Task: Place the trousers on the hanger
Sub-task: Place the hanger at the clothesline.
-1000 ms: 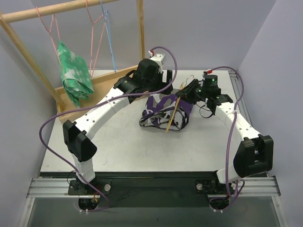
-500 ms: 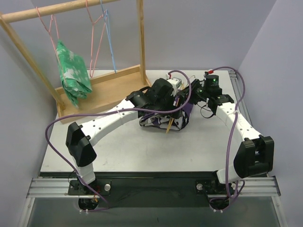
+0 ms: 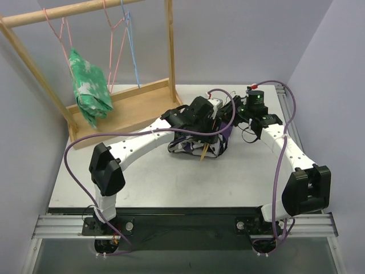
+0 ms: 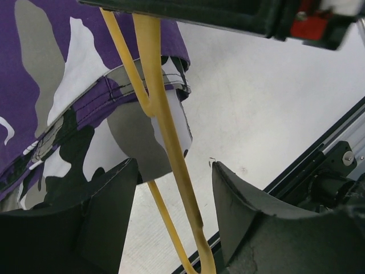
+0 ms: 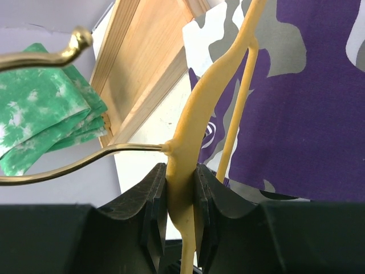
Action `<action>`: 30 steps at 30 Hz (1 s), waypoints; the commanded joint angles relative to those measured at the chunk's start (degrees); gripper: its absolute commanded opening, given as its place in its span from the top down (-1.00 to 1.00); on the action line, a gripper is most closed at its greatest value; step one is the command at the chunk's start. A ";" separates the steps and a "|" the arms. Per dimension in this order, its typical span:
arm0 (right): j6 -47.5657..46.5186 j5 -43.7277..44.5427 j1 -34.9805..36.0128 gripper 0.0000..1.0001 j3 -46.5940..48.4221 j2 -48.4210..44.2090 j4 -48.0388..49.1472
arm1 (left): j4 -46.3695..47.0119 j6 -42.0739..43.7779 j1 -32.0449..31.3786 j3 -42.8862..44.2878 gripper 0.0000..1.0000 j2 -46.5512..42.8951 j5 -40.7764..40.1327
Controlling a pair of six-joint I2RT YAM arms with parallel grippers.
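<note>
The camouflage trousers (image 3: 191, 145) lie bunched on the table's middle right. The yellow hanger (image 3: 204, 151) lies slanted over them, mostly hidden by my left arm. My right gripper (image 3: 230, 113) is shut on the hanger (image 5: 194, 114) just below its hook, as the right wrist view shows (image 5: 181, 194), with the trousers (image 5: 308, 97) behind. My left gripper (image 3: 217, 117) is open above the trousers' near edge. In the left wrist view (image 4: 174, 217) its jaws stand either side of the hanger's two wires (image 4: 165, 142), apart from them, over the trousers (image 4: 57, 85).
A wooden rack (image 3: 85, 8) stands at the back left with its base board (image 3: 125, 105) on the table. On it hang pink hangers (image 3: 114, 45), a blue hanger (image 3: 131, 51) and a green-and-white garment (image 3: 88, 88). The table's right edge rail (image 3: 288, 114) is close.
My left arm has swung right from near the rack's base to over the trousers, beside the right gripper, and now covers much of the hanger. The right gripper has stayed put.
</note>
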 commanded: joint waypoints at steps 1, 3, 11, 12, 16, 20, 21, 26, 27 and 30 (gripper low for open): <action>0.59 -0.32 0.36 1.00 1.41 -3.92 0.64 | -0.20 2.14 -0.46 3.88 -0.28 1.92 0.59; 0.94 -0.32 0.53 1.00 1.50 -4.01 0.64 | -0.38 2.49 -0.38 4.32 0.06 2.80 0.42; 1.30 -0.24 0.71 0.98 1.32 -4.18 -0.94 | -2.30 1.88 -0.38 4.06 1.00 1.93 -5.37; 1.03 -0.24 0.62 0.88 1.41 -4.18 -1.38 | -2.83 1.62 -0.38 4.06 1.00 1.58 -6.17; -0.28 -1.64 0.71 -0.07 1.59 -4.36 -3.83 | -5.21 0.22 -0.29 1.52 1.00 -2.02 -12.58; 0.33 -2.96 0.62 -0.49 0.36 -7.25 -4.90 | -4.07 -4.26 2.08 -8.73 1.00 -10.96 -16.88; 0.33 -3.48 0.62 -0.52 0.18 -8.83 -5.25 | -3.72 -6.27 2.61 -10.51 1.00 -12.82 -17.59; -2.21 -7.52 0.53 -0.55 -2.10 -14.11 -6.74 | -1.51 -11.03 5.95 -18.08 1.00 -24.43 -21.64; -2.74 -7.36 0.53 -0.55 -3.06 -16.12 -8.66 | -2.04 -12.17 6.13 -18.96 1.00 -25.31 -22.86; -5.03 -5.52 -0.08 -0.55 -6.48 -20.42 -11.48 | -2.49 -13.67 6.13 -19.93 1.00 -29.09 -24.36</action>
